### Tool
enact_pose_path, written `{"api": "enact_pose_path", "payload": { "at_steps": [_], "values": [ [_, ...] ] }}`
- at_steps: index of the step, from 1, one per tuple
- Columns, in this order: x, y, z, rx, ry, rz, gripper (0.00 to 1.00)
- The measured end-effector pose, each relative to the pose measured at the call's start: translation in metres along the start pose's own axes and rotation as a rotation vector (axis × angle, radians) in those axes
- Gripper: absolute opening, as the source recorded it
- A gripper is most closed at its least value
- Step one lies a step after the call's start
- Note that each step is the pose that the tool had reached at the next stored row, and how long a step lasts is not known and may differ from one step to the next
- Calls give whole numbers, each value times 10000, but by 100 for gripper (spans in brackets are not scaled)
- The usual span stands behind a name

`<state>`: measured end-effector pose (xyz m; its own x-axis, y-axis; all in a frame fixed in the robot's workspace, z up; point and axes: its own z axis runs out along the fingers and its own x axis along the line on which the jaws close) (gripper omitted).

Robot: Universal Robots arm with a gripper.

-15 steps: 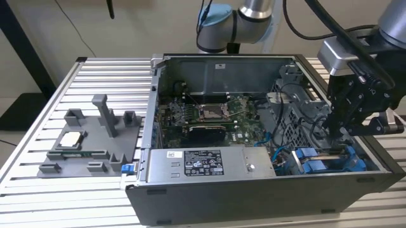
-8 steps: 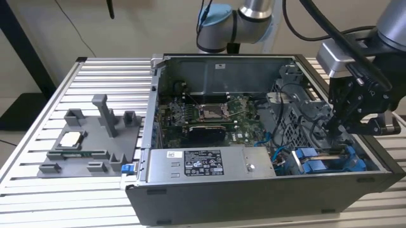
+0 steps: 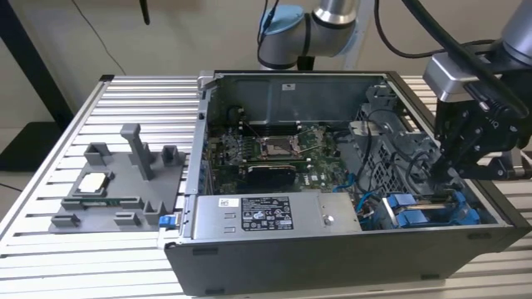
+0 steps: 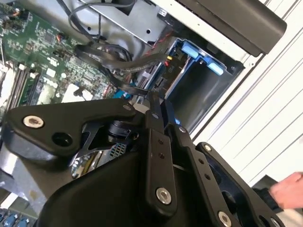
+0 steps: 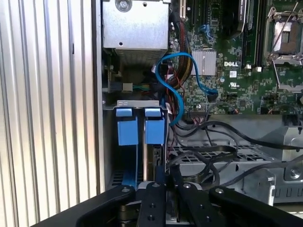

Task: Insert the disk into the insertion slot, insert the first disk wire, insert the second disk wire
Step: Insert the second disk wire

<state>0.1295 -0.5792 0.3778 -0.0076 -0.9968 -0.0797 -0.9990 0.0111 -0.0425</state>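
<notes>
Where we are: the black two-finger gripper (image 3: 443,185) hangs inside the open dark grey tower computer case (image 3: 332,255), at the corner on the exterior view's right.
Tool state: in the second wrist view the gripper (image 4: 158,101) has its jaws drawn together. Whether they're pinching a cable end, I honestly can't tell.
Slot: the dark grey sheet-metal insertion slot (image 4: 203,94), with its bright blue plastic tabs (image 5: 127,127), sits just beside the tool tip. The compartment in the second wrist view looks hollow.
Disk: I can't tell whether the silver-grey, blue-framed disk is seated in there, so I won't guess.
Clutter: a bright blue cable (image 5: 177,80) and loose black cables (image 5: 213,151) crowd the bay mouth, next to the green motherboard (image 5: 236,80).
Doing it well: my take is to stay square to the bay walls, go slow, and press only once things line up. Snagging those cables is the big risk.
Heads up: a person's hand (image 4: 289,188) is near the slatted metal table (image 4: 255,123).
</notes>
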Motion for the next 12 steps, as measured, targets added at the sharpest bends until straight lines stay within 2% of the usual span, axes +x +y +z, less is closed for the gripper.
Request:
{"api": "enact_pose_path", "payload": {
  "at_steps": [2,4,5,6,12],
  "values": [
    [0,-19,2,-216,150,11,16],
    [-4,-27,4,-504,219,30,16],
    [-8,-33,7,-652,231,40,16],
    [-12,-40,11,-750,233,46,16],
    [-16,-113,47,-1197,235,77,16]
  ]
}}
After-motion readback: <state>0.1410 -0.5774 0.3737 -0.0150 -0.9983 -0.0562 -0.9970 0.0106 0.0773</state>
